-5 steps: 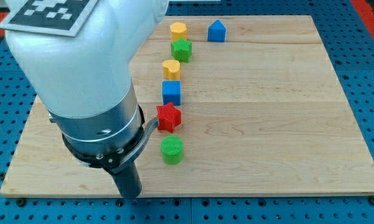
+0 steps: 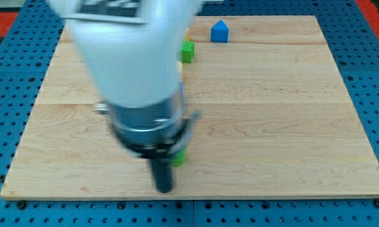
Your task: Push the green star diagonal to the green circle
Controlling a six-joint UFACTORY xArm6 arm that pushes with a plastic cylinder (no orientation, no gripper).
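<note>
My tip (image 2: pixel 164 189) sits near the view's bottom edge of the wooden board (image 2: pixel 271 126), a plain dark rod end with nothing to clench or release — it grasps nothing. Just up and to the view's right of it, a sliver of the green circle (image 2: pixel 179 157) peeks out from behind the rod; I cannot tell whether the two touch. The arm's big pale body (image 2: pixel 132 57) is blurred and covers the middle-left of the board, hiding whatever lies behind it. Only the right edge of the green star (image 2: pixel 187 52) shows, near the view's top, well apart from my tip and from the green circle. Further up and right stands a blue house-shaped block (image 2: pixel 219 31), alone near the top edge.
</note>
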